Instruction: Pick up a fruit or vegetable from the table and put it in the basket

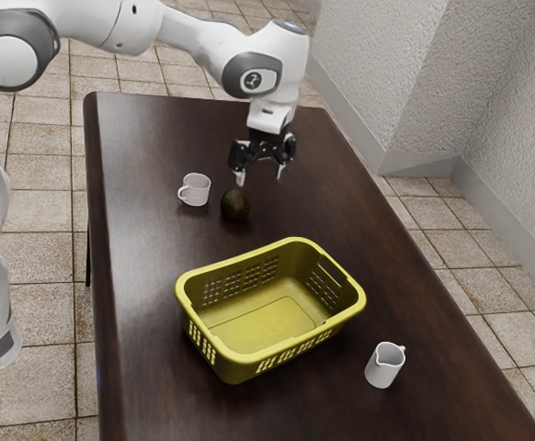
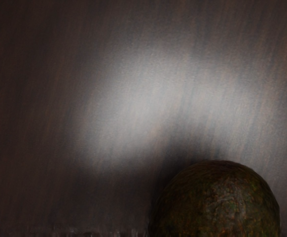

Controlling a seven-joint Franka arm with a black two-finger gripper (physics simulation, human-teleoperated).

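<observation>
Avocado [image 1: 235, 206] is the thing to grab, and my gripper [image 1: 261, 175] hangs near it, a bit higher up, fingers spread apart and pinching nothing. It sits on the dark wood table [image 1: 143, 367], near the white mug [image 1: 195, 189] and the yellow basket [image 1: 267, 323]. I should line up first, so it fits in the middle of the gap, then go straight down and squeeze its fat sides softly. A high pinch could make it roll.
</observation>
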